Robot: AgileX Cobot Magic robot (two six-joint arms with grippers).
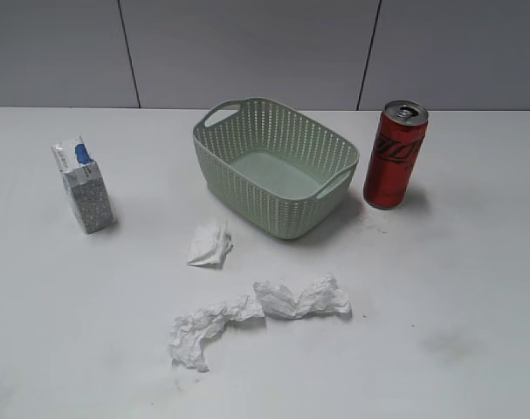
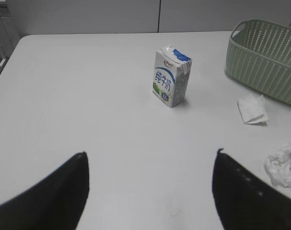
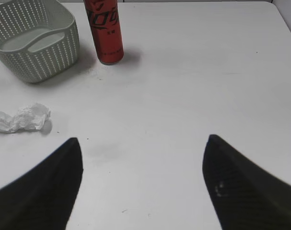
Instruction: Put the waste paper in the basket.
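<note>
The mint-green basket point(image 1: 276, 166) stands at the table's middle back, with no paper in it; it also shows in the left wrist view point(image 2: 267, 60) and the right wrist view point(image 3: 37, 40). A small white paper wad point(image 1: 210, 245) lies just in front of it, also in the left wrist view point(image 2: 253, 109). Two longer twisted wads lie nearer the front, one at the left point(image 1: 205, 328) and one at the right point(image 1: 301, 298). One shows in the right wrist view point(image 3: 20, 119). Neither gripper shows in the exterior view. My left gripper point(image 2: 150, 155) and my right gripper point(image 3: 141, 141) are open and empty above bare table.
A white-and-blue milk carton point(image 1: 83, 184) stands at the left, also in the left wrist view point(image 2: 171, 76). A red drink can point(image 1: 395, 155) stands right of the basket, also in the right wrist view point(image 3: 105, 29). A grey wall runs behind the white table.
</note>
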